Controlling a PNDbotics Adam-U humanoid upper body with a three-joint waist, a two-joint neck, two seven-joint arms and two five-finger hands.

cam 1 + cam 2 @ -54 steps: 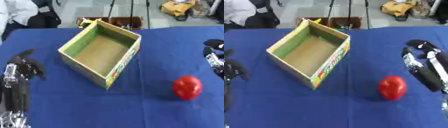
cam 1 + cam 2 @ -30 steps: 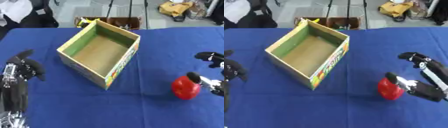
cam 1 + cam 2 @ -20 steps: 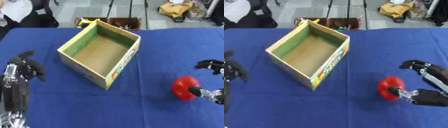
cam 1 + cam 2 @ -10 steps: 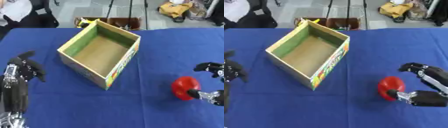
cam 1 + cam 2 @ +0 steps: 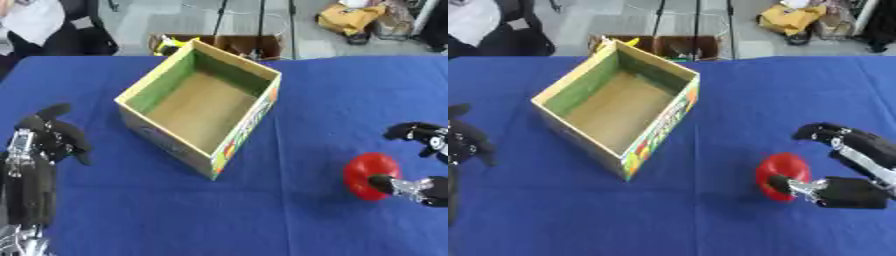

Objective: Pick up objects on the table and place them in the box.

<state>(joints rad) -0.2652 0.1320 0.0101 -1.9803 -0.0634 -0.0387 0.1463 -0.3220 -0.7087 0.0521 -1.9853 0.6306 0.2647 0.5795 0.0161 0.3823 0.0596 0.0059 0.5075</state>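
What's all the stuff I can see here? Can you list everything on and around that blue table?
Table: one, covered in blue cloth, filling most of the view.
Box: one, open cardboard with a green inner wall and a colourful printed side, standing left of centre; nothing shows inside.
Red ball-like object: one, red and round, on the cloth to the right of the box.
Brown crate: one, on the floor beyond the table's far edge.
Yellow bundle: one, on the floor at the far right.
Left hand: one, black, at the left edge, holding nothing.
Right hand: one, black and silver, its thumb hovering over the red object, its fingers arched above it.
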